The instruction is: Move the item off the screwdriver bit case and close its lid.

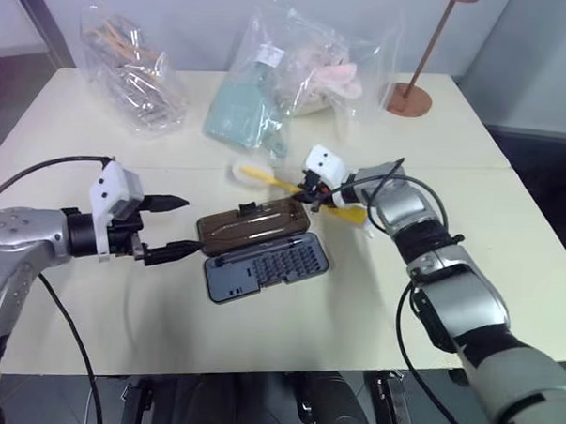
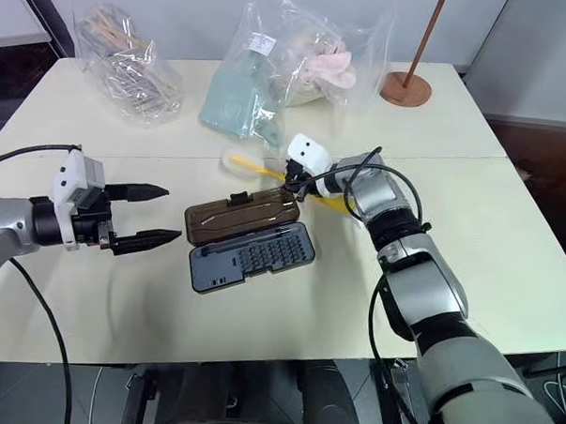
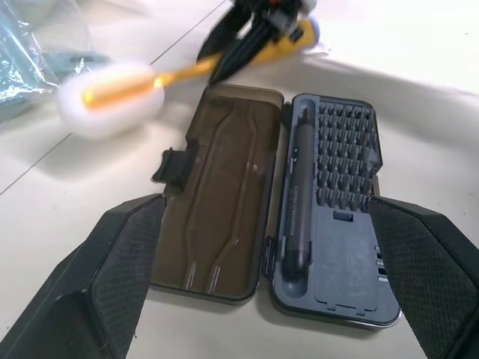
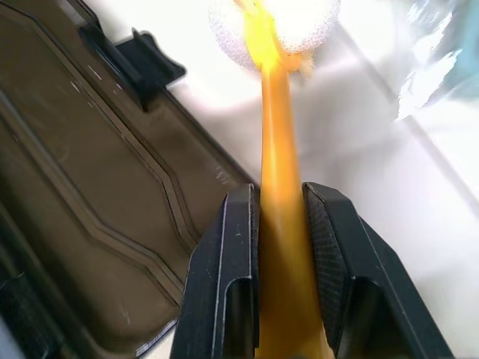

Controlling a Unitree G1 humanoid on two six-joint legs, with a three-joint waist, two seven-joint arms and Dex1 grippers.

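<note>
The robot was on the first step: getting the yellow brush (image 4: 278, 149) away from the screwdriver bit case (image 1: 262, 251). The right jaws (image 4: 278, 224) were closed tight on the brush's yellow handle, one black pad on each side of it. The fluffy white head (image 3: 108, 96) stuck out past the tips of those jaws, and the pale end of the handle poked out behind them. The brush seemed to sit just beyond the far edge of the case, beside the brown lid (image 3: 217, 187), and looked lifted a little.

The lid lay flat open next to the grey tray of bits (image 1: 283, 263).

The left jaws (image 1: 165, 229) were spread wide and held nothing. The open case sat right in front of them, between the two pads.

Next, I think the brush should be put down on the bench (image 1: 70, 146), well away from the case. Then the lid can be flipped over and pressed shut.
</note>
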